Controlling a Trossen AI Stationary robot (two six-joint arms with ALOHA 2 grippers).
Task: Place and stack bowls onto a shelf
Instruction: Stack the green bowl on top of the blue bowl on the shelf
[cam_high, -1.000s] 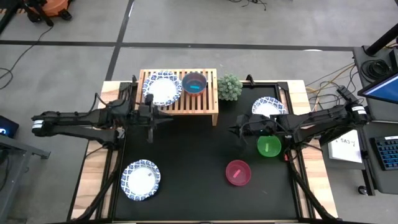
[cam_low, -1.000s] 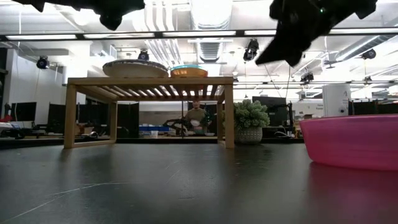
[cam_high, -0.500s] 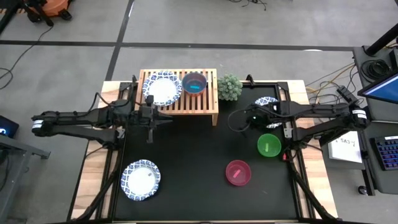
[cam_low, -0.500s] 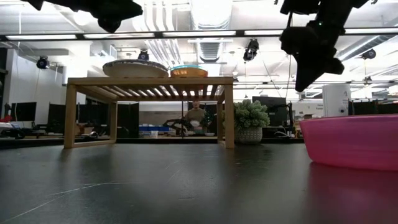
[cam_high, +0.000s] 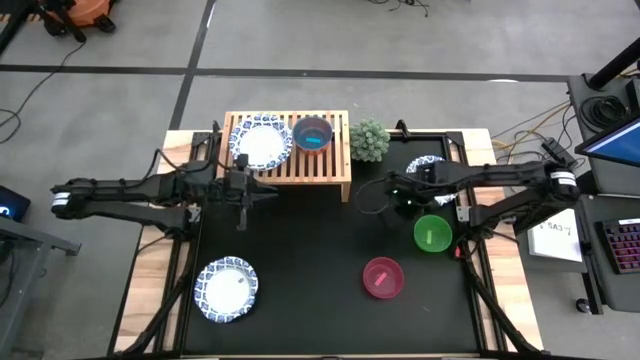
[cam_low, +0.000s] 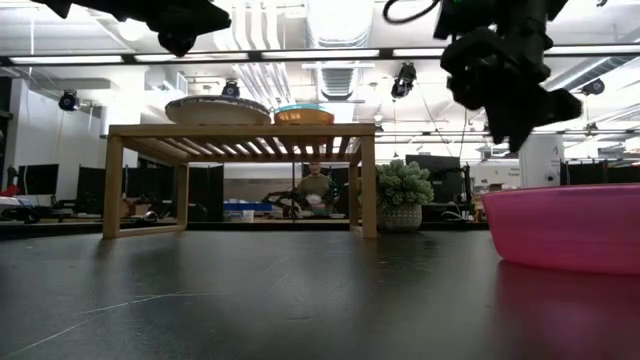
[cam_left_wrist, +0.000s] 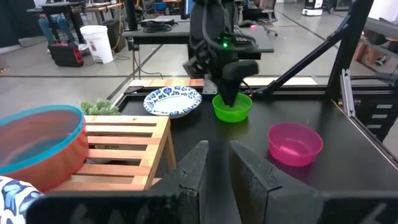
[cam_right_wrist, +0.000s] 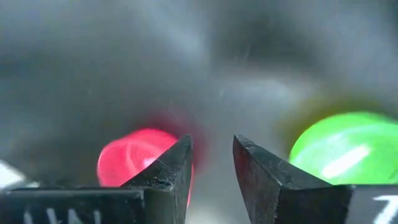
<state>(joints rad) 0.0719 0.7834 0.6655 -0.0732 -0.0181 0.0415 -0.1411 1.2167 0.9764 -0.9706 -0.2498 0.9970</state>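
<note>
The table (cam_high: 320, 300) is viewed from directly overhead and, level, from its surface. The shelf (cam_high: 320, 160) and magenta bowl (cam_low: 565, 225) are shared by both views.

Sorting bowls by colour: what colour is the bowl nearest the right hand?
Green, just beside the right hand; clearest in the high view.

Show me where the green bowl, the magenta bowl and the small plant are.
green bowl (cam_high: 432, 234), high view, middle of its inside.
magenta bowl (cam_high: 382, 277), high view, middle of its inside.
small plant (cam_high: 369, 140), high view, leafy top.

Robotics lab, ceiling strip lights (cam_low: 330, 50), workbenches (cam_left_wrist: 180, 28), seated person (cam_low: 317, 188)
</note>
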